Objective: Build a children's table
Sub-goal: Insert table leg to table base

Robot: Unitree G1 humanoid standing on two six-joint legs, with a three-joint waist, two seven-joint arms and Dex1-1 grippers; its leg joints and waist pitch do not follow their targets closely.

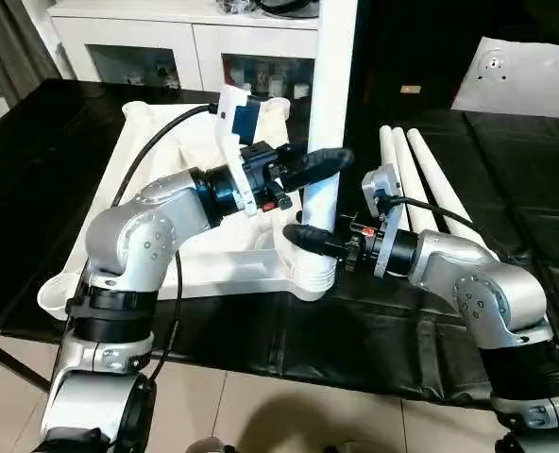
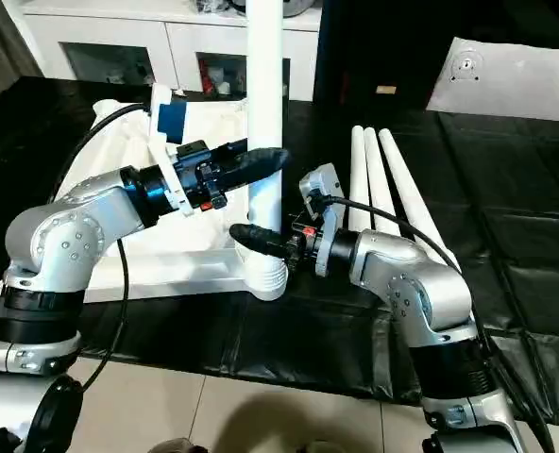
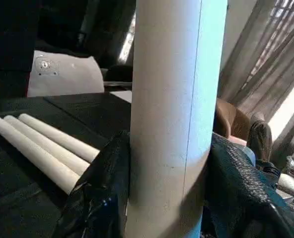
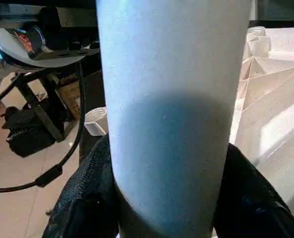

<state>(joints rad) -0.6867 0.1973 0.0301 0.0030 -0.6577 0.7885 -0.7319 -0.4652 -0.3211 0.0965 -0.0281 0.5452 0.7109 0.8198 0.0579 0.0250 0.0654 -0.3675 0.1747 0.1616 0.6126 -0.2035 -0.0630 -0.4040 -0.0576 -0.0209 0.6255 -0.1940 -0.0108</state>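
While both grippers clamp it, upright leg (image 1: 332, 104) stands in corner socket (image 1: 315, 272) at frame center — left gripper (image 1: 319, 162) fingers close on it higher up, right gripper (image 1: 310, 238) fingers grip near base. Upside-down table top (image 1: 180, 170) lies center-left on black tabletop (image 1: 506, 170); three spare legs (image 1: 421, 179) lie right of center.

The upright white round plastic leg (image 1: 329, 113) looked smooth and matt. The black rubbery finger pads (image 3: 239, 186) were pebble-textured. The black table covering (image 1: 506, 170) appeared slightly glossy. The silver forearm shells (image 1: 143, 226) had a satin sheen.
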